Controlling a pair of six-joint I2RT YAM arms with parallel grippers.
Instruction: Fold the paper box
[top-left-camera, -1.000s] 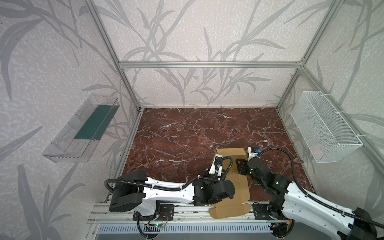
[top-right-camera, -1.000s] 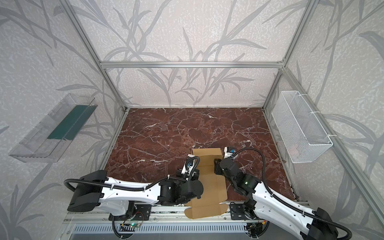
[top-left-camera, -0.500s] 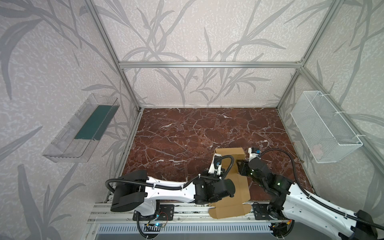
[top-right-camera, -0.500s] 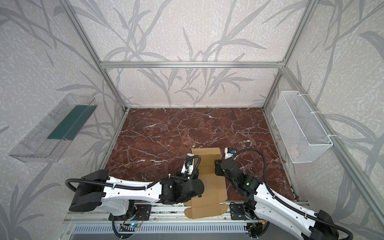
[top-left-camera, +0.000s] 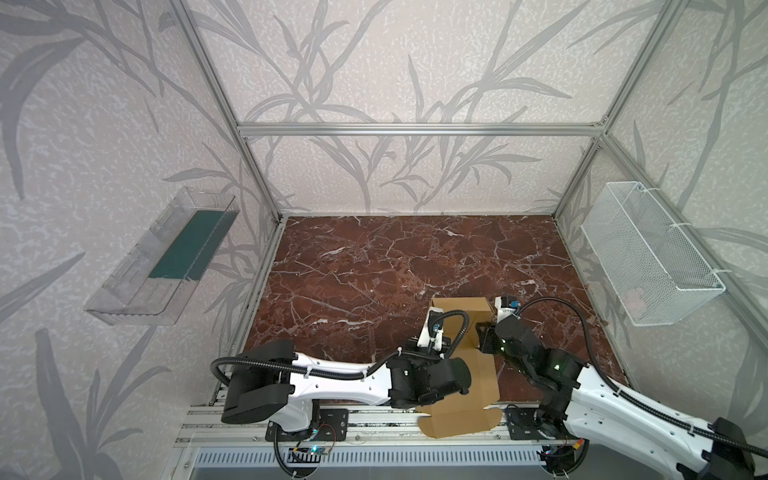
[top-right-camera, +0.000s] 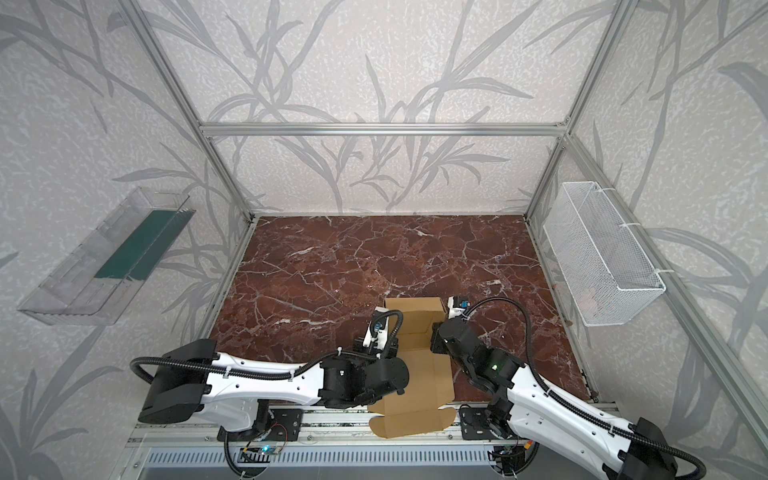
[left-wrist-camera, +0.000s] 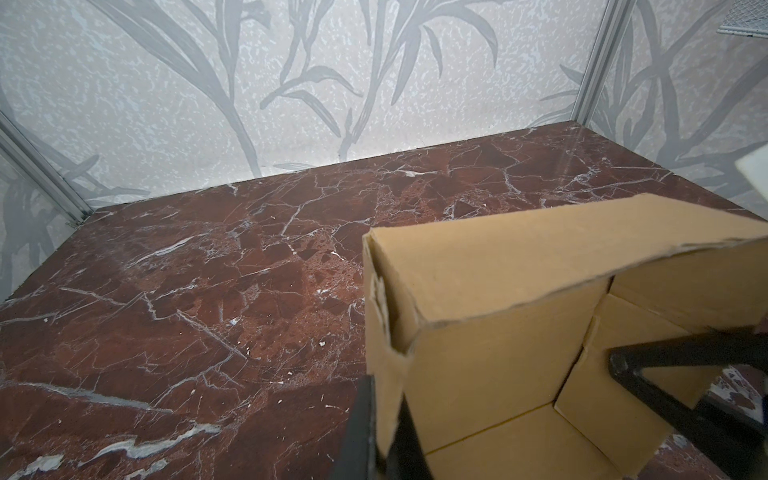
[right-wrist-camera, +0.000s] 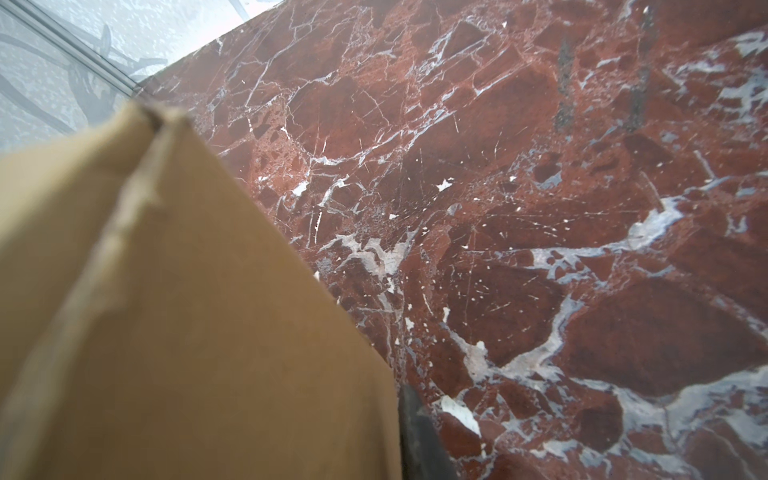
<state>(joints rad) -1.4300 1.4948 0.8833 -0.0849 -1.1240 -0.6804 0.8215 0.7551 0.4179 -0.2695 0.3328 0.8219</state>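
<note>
The paper box (top-left-camera: 480, 374) lies on the surface (top-left-camera: 374, 270) at its near edge, between left end effector (top-left-camera: 436, 337) and right end effector (top-left-camera: 483, 336).

We read this as a robotics lab cell, not a home or a shop. In both top views an aluminium frame (top-left-camera: 415, 129) of bolted bars boxes in the space, and its walls (top-left-camera: 374, 62) are panels printed with grey leaves. The desk (top-left-camera: 374, 270) carries a red marble pattern and fills the middle of the frame. At the lower edge, the left arm (top-left-camera: 332, 374) and the right arm (top-left-camera: 623, 409), both white and black with ribbed cables, are bolted to a metal rail (top-left-camera: 374, 419). Below the rail a small circuit board (top-left-camera: 311, 449) hangs on loose wires. A clear plastic tray (top-left-camera: 137, 291) is fixed to the wall at the left, a white wire basket (top-left-camera: 648, 266) at the right.
</note>
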